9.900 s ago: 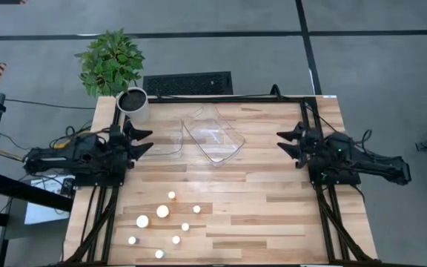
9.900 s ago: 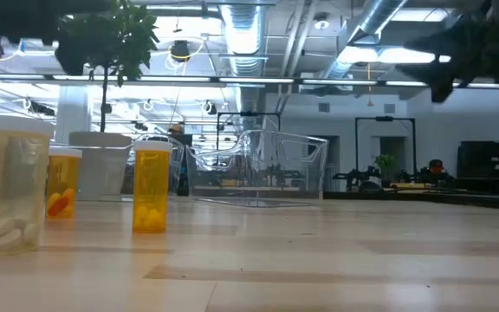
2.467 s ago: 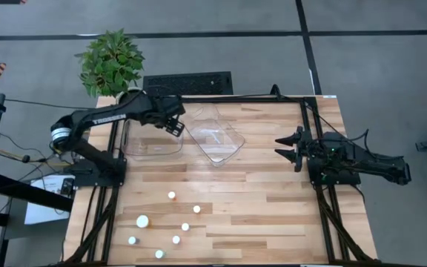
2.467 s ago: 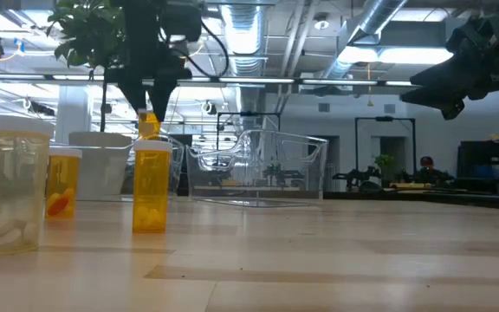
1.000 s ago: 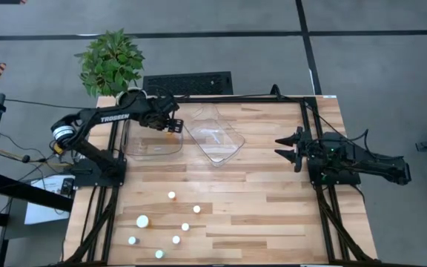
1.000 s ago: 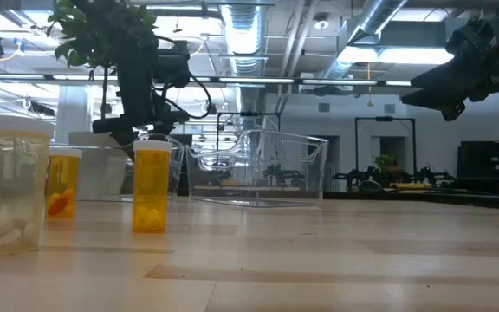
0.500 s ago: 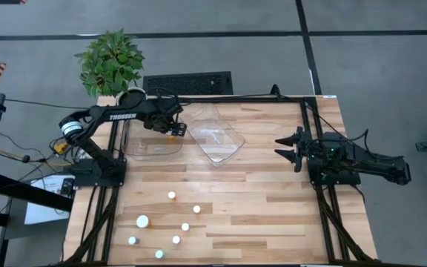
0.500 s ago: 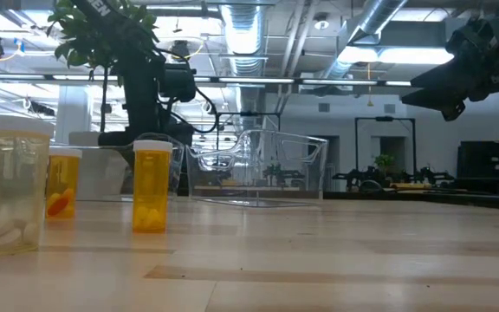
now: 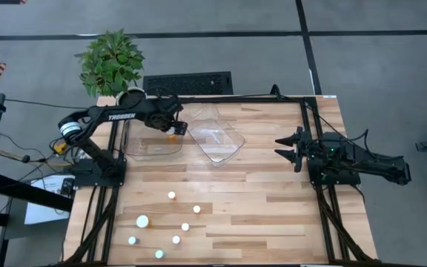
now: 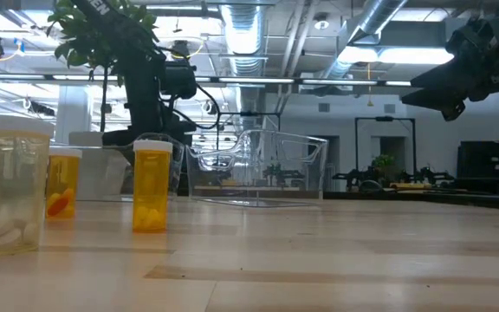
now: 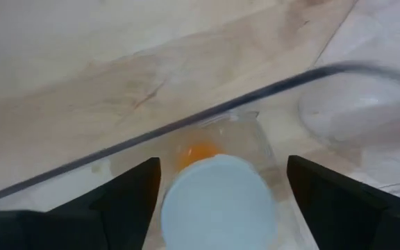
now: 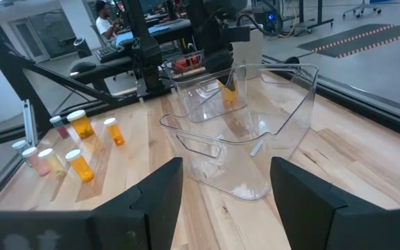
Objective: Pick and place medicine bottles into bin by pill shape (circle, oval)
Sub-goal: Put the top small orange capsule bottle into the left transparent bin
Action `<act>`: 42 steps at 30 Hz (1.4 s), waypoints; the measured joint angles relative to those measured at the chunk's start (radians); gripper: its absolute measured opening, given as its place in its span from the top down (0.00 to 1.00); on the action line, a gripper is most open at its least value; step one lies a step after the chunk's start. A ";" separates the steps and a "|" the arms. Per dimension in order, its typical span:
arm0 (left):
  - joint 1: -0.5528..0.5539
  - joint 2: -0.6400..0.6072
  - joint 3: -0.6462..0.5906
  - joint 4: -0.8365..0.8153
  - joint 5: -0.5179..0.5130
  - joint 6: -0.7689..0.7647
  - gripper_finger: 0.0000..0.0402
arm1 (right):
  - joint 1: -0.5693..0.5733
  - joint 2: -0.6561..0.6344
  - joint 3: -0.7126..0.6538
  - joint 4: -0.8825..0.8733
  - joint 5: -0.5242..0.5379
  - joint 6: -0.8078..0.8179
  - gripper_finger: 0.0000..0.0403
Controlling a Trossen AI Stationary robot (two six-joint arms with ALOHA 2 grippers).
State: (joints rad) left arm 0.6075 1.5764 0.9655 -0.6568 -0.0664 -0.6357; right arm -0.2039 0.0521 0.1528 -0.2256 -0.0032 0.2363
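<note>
A small amber medicine bottle with a white cap (image 11: 217, 201) is inside the left clear bin (image 9: 153, 141), at its right wall; it shows as an orange spot (image 9: 173, 136) in the high view. My left gripper (image 11: 222, 161) points down over it and is open, one finger on either side of the cap. Whether the bottle's base rests on the bin floor is hidden. Several more bottles (image 9: 171, 196) stand upright on the table's near left part. My right gripper (image 9: 282, 146) waits open at the table's right side.
A second clear bin (image 9: 215, 135) sits turned at an angle just right of the left one. A white plant pot (image 9: 130, 97) with a green plant (image 9: 110, 63) stands at the far left corner. The middle and near right of the wooden table (image 9: 273, 208) are bare.
My left gripper has sunk a little into the left bin at its right wall, carrying the amber bottle down with it.
</note>
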 joint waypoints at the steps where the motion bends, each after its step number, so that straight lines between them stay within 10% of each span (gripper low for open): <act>1: 0.000 -0.007 0.000 0.004 0.001 0.000 0.22 | 0.000 0.000 0.000 0.000 0.000 0.000 0.44; 26: -0.047 -0.487 0.000 -0.303 0.105 0.017 0.21 | 0.000 0.000 0.000 0.000 0.000 0.000 0.44; 42: -0.673 -0.518 0.001 -0.164 0.104 -0.134 0.21 | 0.000 0.000 0.000 0.000 0.000 0.000 0.44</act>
State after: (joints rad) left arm -0.0654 1.0583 0.9661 -0.8212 0.0374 -0.7700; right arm -0.2039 0.0525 0.1528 -0.2253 -0.0032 0.2367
